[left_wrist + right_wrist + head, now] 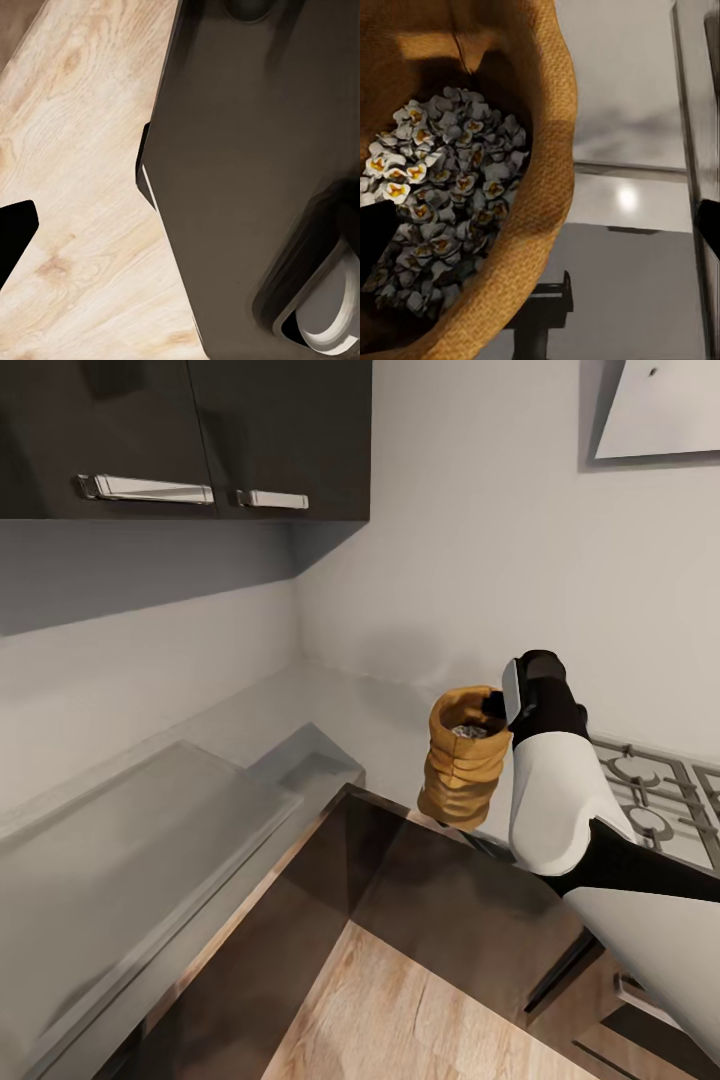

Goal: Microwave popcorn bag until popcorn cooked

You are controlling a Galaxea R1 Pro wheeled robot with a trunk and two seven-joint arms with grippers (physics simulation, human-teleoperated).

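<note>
The popcorn bag (pixel 462 760), a tan wrinkled sack with a rolled rim, stands upright on the grey countertop (pixel 150 840) near its inner corner. My right gripper (pixel 497 708) is open around its rim from the stove side. In the right wrist view the bag's rim (pixel 551 150) runs between the fingers, one dark finger (pixel 379 240) inside the mouth and one outside. Whitish popcorn (pixel 450 195) with yellow centres fills the sack. In the left wrist view my left gripper (pixel 180 225) points down at the floor, open and holding nothing. The microwave is out of view.
A gas hob (pixel 655 790) lies right of the bag behind my right arm. Dark upper cabinets (pixel 200 440) hang over the countertop's left run, and a hood (pixel 660 410) over the hob. Dark lower cabinet fronts (pixel 300 920) meet a wooden floor (pixel 400 1020).
</note>
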